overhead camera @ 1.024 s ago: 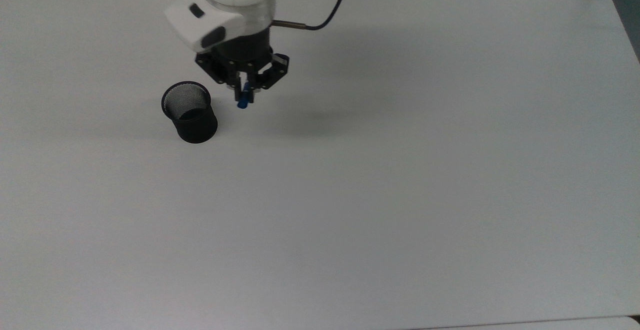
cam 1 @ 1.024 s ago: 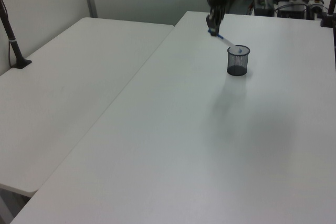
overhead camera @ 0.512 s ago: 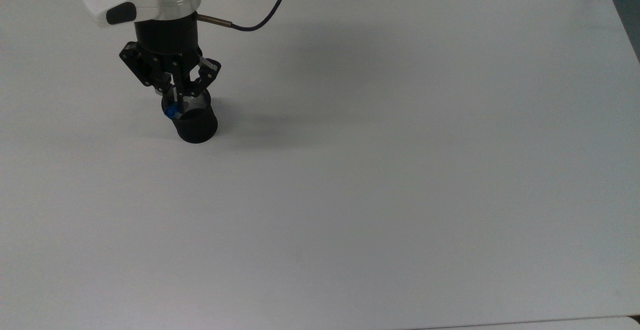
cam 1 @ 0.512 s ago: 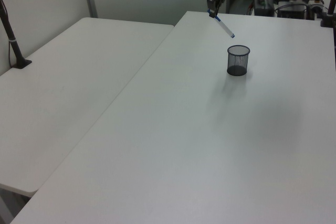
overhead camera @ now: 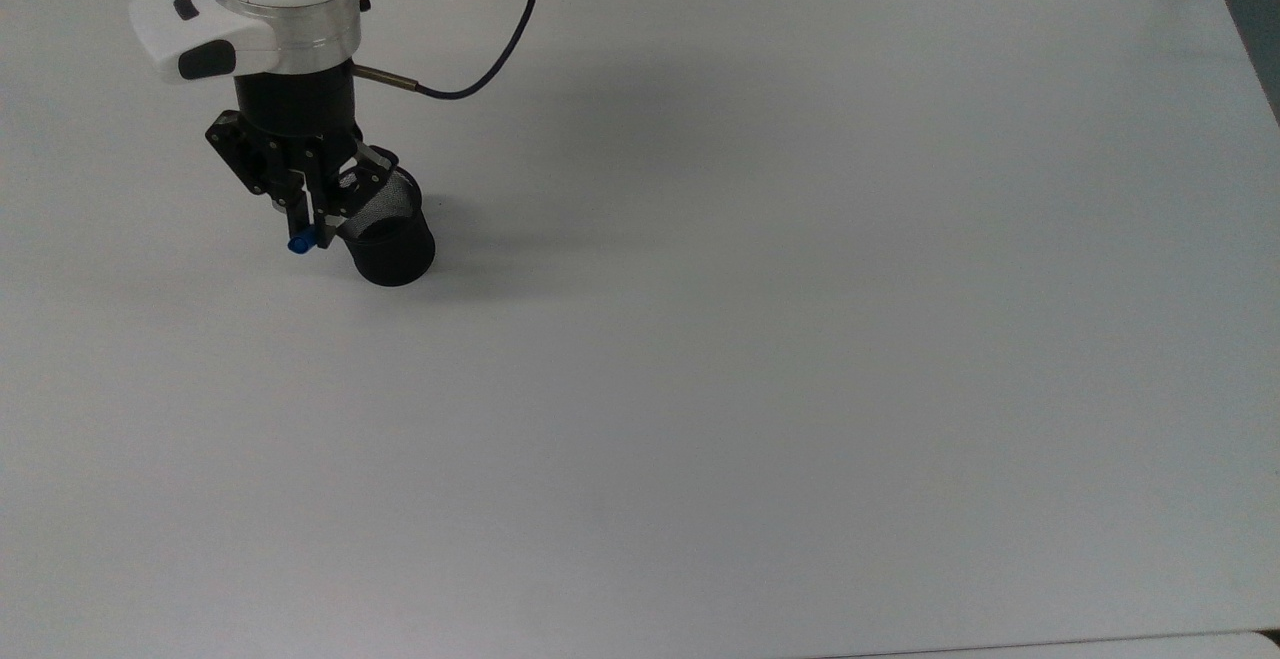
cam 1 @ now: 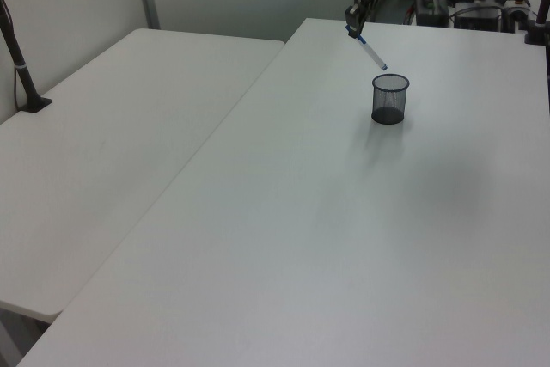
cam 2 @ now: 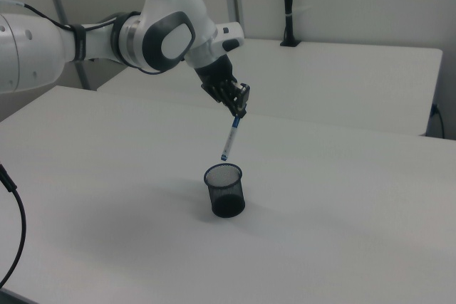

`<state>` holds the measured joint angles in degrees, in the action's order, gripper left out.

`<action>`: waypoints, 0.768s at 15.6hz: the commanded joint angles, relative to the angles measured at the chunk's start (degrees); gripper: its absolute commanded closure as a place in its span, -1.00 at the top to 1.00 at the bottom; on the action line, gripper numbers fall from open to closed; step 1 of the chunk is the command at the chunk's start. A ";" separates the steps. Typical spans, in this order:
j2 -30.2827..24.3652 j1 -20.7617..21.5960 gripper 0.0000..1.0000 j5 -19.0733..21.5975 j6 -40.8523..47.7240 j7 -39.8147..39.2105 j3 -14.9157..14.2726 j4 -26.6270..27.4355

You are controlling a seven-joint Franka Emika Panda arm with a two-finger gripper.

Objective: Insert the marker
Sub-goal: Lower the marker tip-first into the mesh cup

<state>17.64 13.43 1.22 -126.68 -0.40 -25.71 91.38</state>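
My hand (cam 2: 240, 105) is clamped on the marker (cam 2: 229, 139), which hangs tilted just above the cup (cam 2: 225, 190) on the worktop (overhead camera: 800, 339); next I must centre its tip over the mouth and lower.

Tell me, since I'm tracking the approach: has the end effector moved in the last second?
Yes. In the top view the end effector went from the cup's right to its left, holding the marker.
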 commanded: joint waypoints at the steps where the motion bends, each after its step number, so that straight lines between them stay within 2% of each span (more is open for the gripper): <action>1: -6.91 1.95 -0.95 -0.69 -6.20 -1.71 -0.57 10.90; 8: -9.11 1.51 -0.94 -2.18 -12.01 -1.80 -0.57 16.72; 12: -8.94 1.68 -0.73 -2.98 -12.98 -1.71 -0.57 18.31</action>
<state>11.10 14.38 -0.75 -137.42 -1.08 -25.79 105.81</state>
